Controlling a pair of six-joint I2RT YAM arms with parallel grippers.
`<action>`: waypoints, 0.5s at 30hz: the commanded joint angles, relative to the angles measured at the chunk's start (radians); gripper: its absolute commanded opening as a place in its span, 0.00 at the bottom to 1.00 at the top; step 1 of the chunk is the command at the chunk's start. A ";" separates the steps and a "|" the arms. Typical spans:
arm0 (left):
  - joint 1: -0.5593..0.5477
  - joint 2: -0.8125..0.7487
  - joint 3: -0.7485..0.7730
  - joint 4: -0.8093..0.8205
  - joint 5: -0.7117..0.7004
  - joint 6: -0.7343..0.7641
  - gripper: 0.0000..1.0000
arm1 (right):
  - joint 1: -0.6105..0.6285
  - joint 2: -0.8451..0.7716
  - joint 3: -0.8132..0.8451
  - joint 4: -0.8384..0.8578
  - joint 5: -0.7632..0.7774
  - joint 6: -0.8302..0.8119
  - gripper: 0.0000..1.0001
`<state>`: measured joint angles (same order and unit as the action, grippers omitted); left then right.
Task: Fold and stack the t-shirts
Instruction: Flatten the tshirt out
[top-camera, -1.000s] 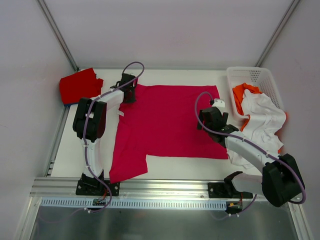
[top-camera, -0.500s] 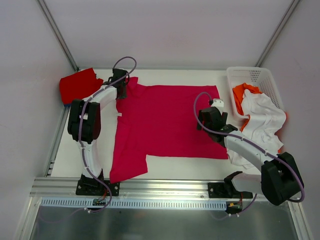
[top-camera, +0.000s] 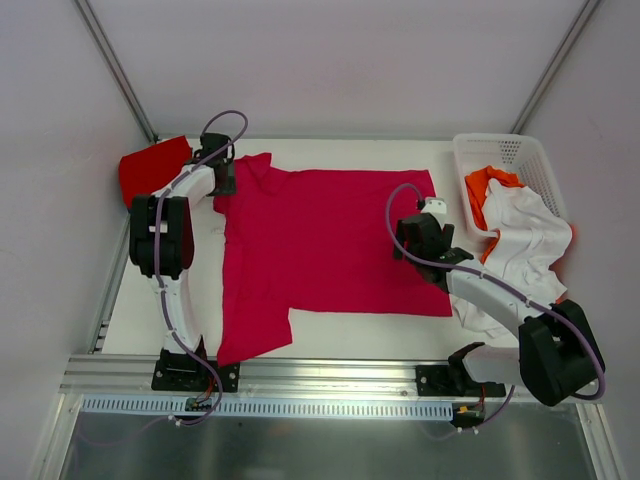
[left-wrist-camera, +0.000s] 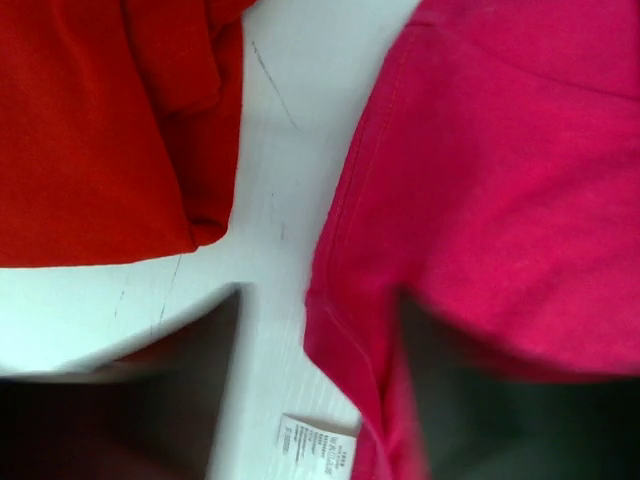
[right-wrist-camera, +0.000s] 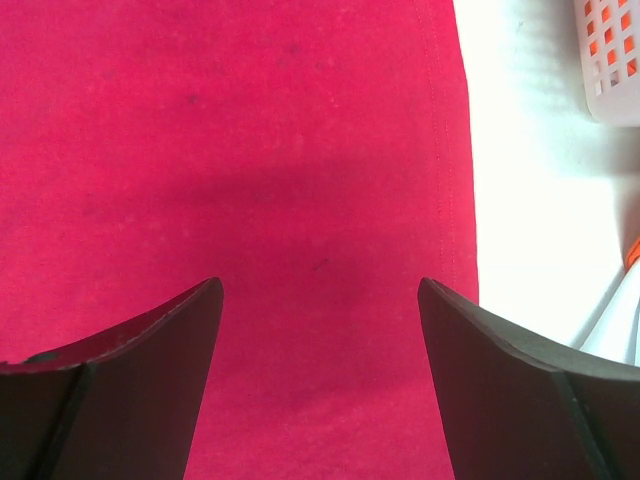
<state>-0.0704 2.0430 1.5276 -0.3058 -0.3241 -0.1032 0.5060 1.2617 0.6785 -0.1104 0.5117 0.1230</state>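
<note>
The large crimson-pink t-shirt lies spread flat across the middle of the table. My left gripper is at its far left sleeve, next to the folded red t-shirt. In the left wrist view the left gripper is open, blurred fingers wide apart. The pink sleeve edge and the white tag lie between them, the red t-shirt to the left. My right gripper hovers open over the pink shirt's right edge, nothing between its fingers.
A white lattice basket stands at the far right, with an orange t-shirt in it and a white t-shirt spilling over its near rim onto the table. The basket corner shows in the right wrist view.
My left gripper moved left toward the red t-shirt, dragging the pink sleeve outward, then opened and let it go. The right arm has barely moved.
</note>
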 joint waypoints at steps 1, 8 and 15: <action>0.027 0.039 0.051 -0.047 -0.044 0.025 0.75 | -0.007 0.007 0.000 0.029 0.004 -0.006 0.83; 0.030 -0.023 0.063 -0.075 -0.101 -0.029 0.99 | -0.012 0.011 0.000 0.031 0.005 -0.014 0.83; -0.092 -0.308 -0.081 -0.144 -0.096 -0.209 0.99 | -0.015 0.028 0.016 0.040 -0.012 -0.014 0.83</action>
<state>-0.0788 1.9232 1.4990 -0.4000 -0.3935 -0.1986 0.4942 1.2774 0.6781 -0.1009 0.5087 0.1169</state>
